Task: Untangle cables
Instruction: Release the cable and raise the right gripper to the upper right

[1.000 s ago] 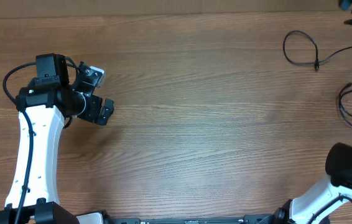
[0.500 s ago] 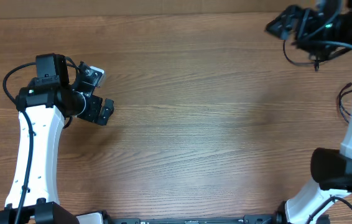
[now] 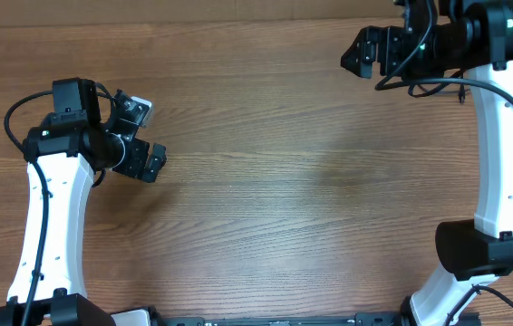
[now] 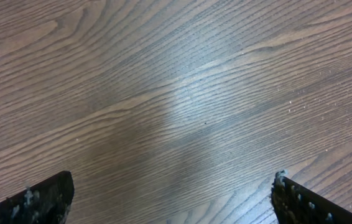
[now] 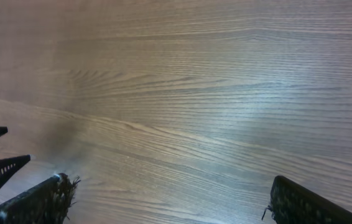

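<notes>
Left gripper (image 4: pixel 173 186), right gripper (image 5: pixel 170 193) gaping empty, wrist views only table (image 4: pixel 176 93), overhead shows arms (image 3: pixel 48 208)

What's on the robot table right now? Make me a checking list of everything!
Surface: wooden table, bare wood between the arms.
Job's things: a loose black cord, partly seen beside the right gripper; the right arm covers the far right corner.
Clutter: nothing seen.
Grippers: left gripper open, holding nothing; right gripper open, holding nothing; both over bare wood.
Cables: left arm cable, thick and black, loops beside the left arm; right arm cable runs along its arm.
Surroundings: pale strip past the table's far edge.
</notes>
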`<state>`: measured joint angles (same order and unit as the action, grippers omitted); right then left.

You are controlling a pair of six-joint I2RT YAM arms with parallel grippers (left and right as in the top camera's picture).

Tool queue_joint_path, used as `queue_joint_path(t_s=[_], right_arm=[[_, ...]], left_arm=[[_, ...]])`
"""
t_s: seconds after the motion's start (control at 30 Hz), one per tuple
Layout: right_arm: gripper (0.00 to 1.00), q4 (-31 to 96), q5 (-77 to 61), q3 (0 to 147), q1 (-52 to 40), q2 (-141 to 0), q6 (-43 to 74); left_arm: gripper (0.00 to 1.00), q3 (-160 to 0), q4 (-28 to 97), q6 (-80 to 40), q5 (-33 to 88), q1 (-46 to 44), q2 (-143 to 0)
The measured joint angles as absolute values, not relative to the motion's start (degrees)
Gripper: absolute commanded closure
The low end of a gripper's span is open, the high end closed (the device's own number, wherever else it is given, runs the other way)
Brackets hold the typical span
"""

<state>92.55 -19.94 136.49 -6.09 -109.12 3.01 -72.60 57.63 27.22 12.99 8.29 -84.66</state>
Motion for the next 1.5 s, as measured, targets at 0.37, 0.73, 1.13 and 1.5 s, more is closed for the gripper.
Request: queue_joint_path(t_s=[0.37,0.73,1.13,1.5], right_arm=[[0.00,94.85,-19.33,136.49,-11.44,-109.12,2.96],[0.00,93.82,-19.25,136.49,-18.46,-111.85,2.94],[0.00,93.45,-19.09,136.49,-18.79,-115.96,2.96],[0.00,93.49,-19.07,136.49,-18.79,-116.44,2.98]], left_arm=[[0.00,-72.60,57.60,27.22,12.99,8.29,-84.66],[0.00,-72.60,57.63,27.22,13.02,8.29,-84.66],[0.00,-72.60,57.63,27.22,12.99,8.29,-84.66],[0.00,-72.60,57.63,27.22,13.02,8.29,-84.66]])
